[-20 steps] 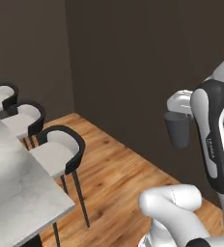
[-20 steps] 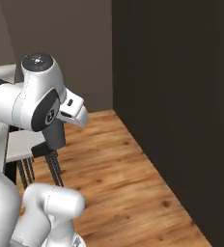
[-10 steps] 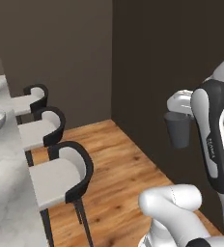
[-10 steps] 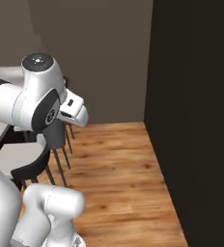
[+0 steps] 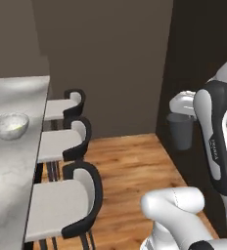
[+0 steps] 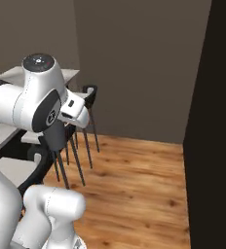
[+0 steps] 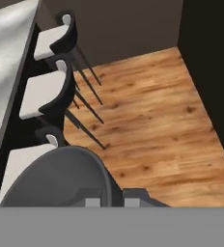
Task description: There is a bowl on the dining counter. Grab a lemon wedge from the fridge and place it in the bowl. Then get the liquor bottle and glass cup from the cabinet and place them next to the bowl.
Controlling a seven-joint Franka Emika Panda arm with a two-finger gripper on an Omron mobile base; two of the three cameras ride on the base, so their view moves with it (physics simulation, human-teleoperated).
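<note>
Cup (image 5: 180,131) hangs upright, clamped in the gripper (image 5: 182,111) over the wood floor (image 5: 135,166); the bowl (image 5: 9,125) sits well to its left on the counter (image 5: 8,166), beyond the stools (image 5: 61,146).

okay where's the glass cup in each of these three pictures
Left base view: glass cup, right of centre, hanging under the white hand.
Right base view: dark shape left of centre, below the hand.
Hand view: large grey rim, bottom left.
Shared landmark: the stools.
</note>
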